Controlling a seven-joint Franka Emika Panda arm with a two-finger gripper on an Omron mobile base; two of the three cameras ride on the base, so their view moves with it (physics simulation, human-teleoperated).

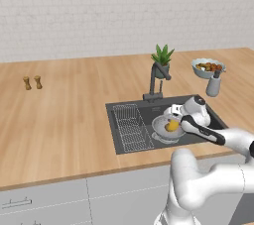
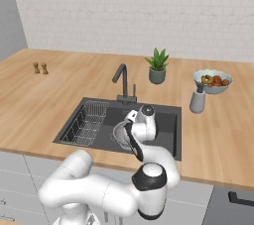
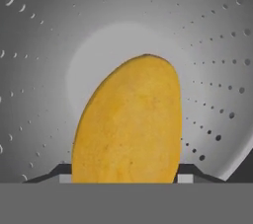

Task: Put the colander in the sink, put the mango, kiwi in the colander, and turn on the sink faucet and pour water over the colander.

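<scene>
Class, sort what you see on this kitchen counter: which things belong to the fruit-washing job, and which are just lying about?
Belong to the job:
colander, in the sink
mango, between the fingertips of the gripper, inside the colander
sink faucet

Just lying about:
potted plant
bowl of colourful food
grey dispenser
two small brown shakers
wire rack

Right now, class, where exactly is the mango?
The mango is between the gripper fingertips, inside the colander, which sits in the sink right of the wire rack, in front of the faucet.
</scene>
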